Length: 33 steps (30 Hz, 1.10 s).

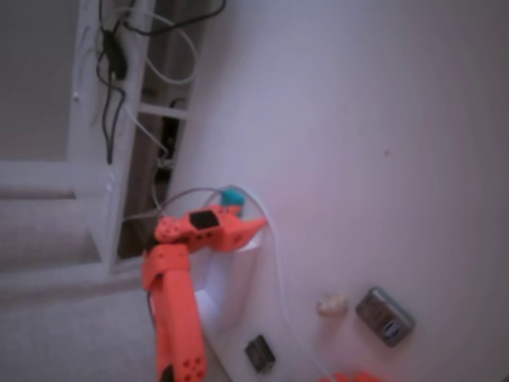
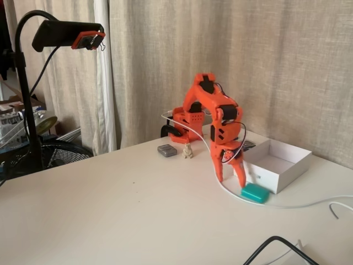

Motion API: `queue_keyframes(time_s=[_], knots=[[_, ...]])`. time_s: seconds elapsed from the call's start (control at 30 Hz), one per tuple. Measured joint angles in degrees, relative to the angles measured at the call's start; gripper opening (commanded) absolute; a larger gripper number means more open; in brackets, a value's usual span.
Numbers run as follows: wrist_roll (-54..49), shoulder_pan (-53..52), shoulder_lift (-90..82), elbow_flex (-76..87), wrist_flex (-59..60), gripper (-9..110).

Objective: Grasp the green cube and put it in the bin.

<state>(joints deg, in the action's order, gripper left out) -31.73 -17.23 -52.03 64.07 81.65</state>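
Observation:
The green cube (image 2: 255, 192) lies flat on the white table, close to the near corner of the bin (image 2: 287, 174), a white open-topped box. My orange gripper (image 2: 230, 176) points down just left of the cube, open, with nothing between its fingers; its right finger (image 2: 241, 172) stands right up against the cube. From above in a fixed view the cube (image 1: 233, 195) shows just beyond the gripper (image 1: 248, 227), and the arm hides part of the bin (image 1: 235, 286).
A white cable (image 2: 287, 205) runs across the table past the cube. A grey gadget (image 1: 384, 316), a beige lump (image 1: 332, 304) and a small dark gadget (image 1: 259, 352) sit near the arm's base. A black cable (image 2: 276, 243) lies at the front edge. A white shelf frame (image 1: 103, 119) stands off the table.

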Motion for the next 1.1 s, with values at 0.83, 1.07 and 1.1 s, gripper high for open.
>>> queue_keyframes(time_s=[0.83, 1.07, 1.1], knots=[[0.09, 0.88, -0.44, -3.87, -18.28, 56], [-0.09, 4.39, 5.80, -10.11, -8.17, 56], [-0.09, 4.66, 6.50, -11.16, -6.68, 56]])
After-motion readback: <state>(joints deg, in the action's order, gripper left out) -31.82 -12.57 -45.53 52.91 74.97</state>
